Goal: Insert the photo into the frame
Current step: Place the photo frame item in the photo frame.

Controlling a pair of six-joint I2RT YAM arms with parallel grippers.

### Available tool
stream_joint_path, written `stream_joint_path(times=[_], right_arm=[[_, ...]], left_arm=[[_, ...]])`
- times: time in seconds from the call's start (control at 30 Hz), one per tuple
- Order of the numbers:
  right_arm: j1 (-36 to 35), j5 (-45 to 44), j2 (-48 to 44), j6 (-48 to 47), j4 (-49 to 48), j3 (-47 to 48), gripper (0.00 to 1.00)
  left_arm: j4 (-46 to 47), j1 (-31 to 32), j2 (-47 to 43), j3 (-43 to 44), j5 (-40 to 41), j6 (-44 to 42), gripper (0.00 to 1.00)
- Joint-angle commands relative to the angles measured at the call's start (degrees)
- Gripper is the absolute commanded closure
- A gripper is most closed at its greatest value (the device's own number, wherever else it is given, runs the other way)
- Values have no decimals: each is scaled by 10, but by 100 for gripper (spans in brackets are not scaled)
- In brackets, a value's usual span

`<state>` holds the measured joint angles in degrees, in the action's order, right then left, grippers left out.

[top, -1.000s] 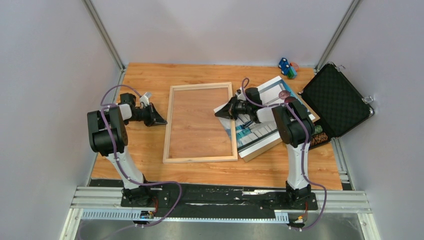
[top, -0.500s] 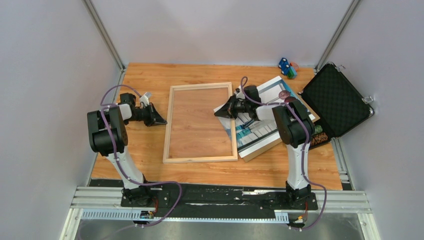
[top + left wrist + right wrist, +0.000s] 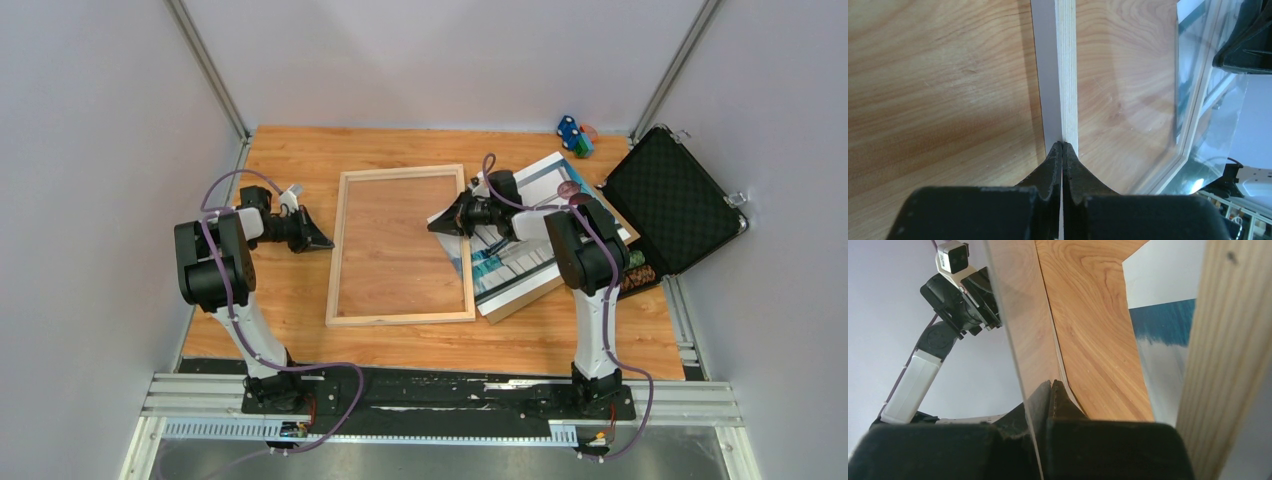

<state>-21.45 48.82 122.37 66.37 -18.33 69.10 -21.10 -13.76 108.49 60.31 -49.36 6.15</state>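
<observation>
Barely anything has shifted: the right gripper has edged slightly at the right rail of the frame, jaws pinching the edge of the clear pane. The left gripper, closed and empty, butts its left rail. Pale wood, clear pane: stiff but breakable. The photo, likely thin and floppy, lies just right of the frame; pinch its white border.

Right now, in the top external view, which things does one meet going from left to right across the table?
left pincer → frame → photo → open black case
</observation>
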Motion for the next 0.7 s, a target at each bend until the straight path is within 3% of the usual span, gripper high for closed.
stream_joint_path(times=[0.0, 0.67], right_arm=[[-24, 43, -15, 45, -29, 13, 100], [-18, 87, 20, 50, -26, 56, 100]], left_arm=[[7, 9, 22, 2, 35, -17, 100], [4, 9, 27, 4, 39, -21, 100]])
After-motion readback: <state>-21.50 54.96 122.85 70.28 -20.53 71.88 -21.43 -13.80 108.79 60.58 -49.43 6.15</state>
